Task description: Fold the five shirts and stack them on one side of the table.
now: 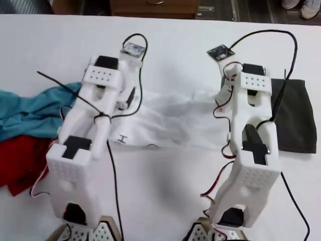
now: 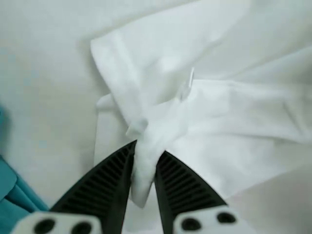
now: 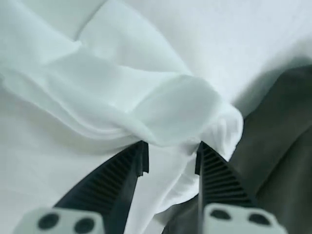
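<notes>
A white shirt (image 1: 170, 120) lies stretched across the table's middle between the two arms. My left gripper (image 2: 145, 161) is shut on a bunched edge of the white shirt (image 2: 219, 122), with cloth pinched between its black fingers (image 2: 109, 178). My right gripper (image 3: 170, 156) is open at the other end of the white shirt (image 3: 122, 102), with no cloth caught between its fingers (image 3: 217, 178). A dark grey shirt (image 1: 295, 116) lies folded at the right. The dark grey shirt (image 3: 282, 136) sits just beside the right gripper. A teal shirt (image 1: 35, 111) and a red shirt (image 1: 20, 160) lie crumpled at the left edge.
Cables (image 1: 281, 40) loop over the table behind the arms. The near part of the white table (image 1: 165, 191) lies between the two arm bases. A teal corner (image 2: 12, 195) lies next to the left gripper.
</notes>
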